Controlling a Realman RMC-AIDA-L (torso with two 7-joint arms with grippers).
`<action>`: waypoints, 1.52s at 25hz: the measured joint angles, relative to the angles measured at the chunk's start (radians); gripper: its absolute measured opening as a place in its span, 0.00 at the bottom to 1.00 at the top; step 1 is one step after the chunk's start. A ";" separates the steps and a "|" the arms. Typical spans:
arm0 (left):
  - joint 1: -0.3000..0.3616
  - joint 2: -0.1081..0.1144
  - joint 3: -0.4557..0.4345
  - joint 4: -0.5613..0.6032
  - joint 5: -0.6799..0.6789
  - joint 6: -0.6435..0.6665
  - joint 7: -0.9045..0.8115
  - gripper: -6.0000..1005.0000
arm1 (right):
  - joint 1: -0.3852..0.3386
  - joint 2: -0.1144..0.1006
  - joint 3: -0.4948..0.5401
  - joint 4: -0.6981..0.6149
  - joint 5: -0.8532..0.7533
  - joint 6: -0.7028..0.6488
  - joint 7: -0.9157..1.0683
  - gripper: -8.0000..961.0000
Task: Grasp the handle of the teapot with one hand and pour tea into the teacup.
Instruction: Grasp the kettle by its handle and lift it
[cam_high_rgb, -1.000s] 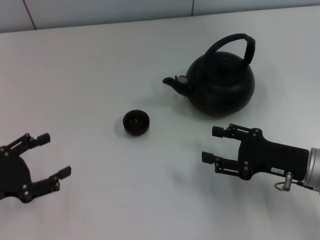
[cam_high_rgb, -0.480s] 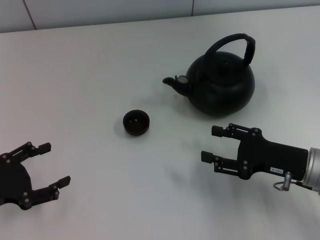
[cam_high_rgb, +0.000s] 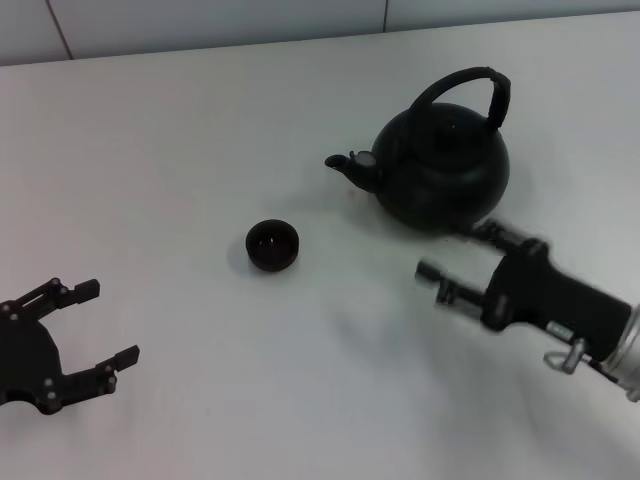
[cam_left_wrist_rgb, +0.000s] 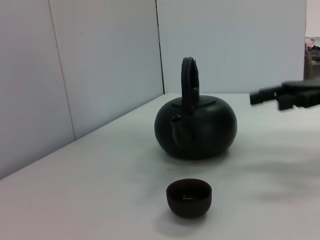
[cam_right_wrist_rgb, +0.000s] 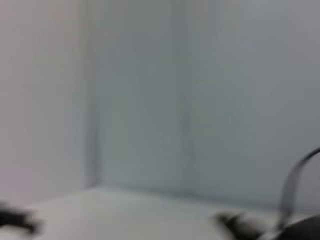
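Head view showed one large round matte-black teapot (cam_high_rgb: 440, 172) at upper right of the frame, upright on the white table (cam_high_rgb: 180, 130), its short spout pointing toward frame left and its one thick black arched handle (cam_high_rgb: 470, 88) rising over the lid. One small round black handleless teacup (cam_high_rgb: 272, 245) stood near frame centre, well apart from the pot, lower and to the left of its spout. Two black grippers appeared. The right gripper (cam_high_rgb: 462, 255) sat at lower right, just below the teapot's body, fingers spread and gripping nothing. The left gripper (cam_high_rgb: 104, 322) rested at lower left, fingers also spread, empty. Left wrist view showed the teacup (cam_left_wrist_rgb: 189, 197) in front of the teapot (cam_left_wrist_rgb: 196, 127).
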 joint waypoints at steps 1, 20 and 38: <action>0.000 0.001 0.000 0.000 0.000 0.000 -0.003 0.86 | -0.015 0.000 0.066 0.043 0.002 0.000 -0.072 0.76; -0.005 0.004 -0.002 0.000 -0.009 0.004 -0.005 0.86 | -0.138 0.001 0.544 0.338 0.010 0.121 -0.477 0.76; -0.001 -0.011 -0.026 -0.003 -0.027 0.003 0.001 0.86 | 0.057 -0.005 0.530 0.125 -0.011 0.228 -0.276 0.76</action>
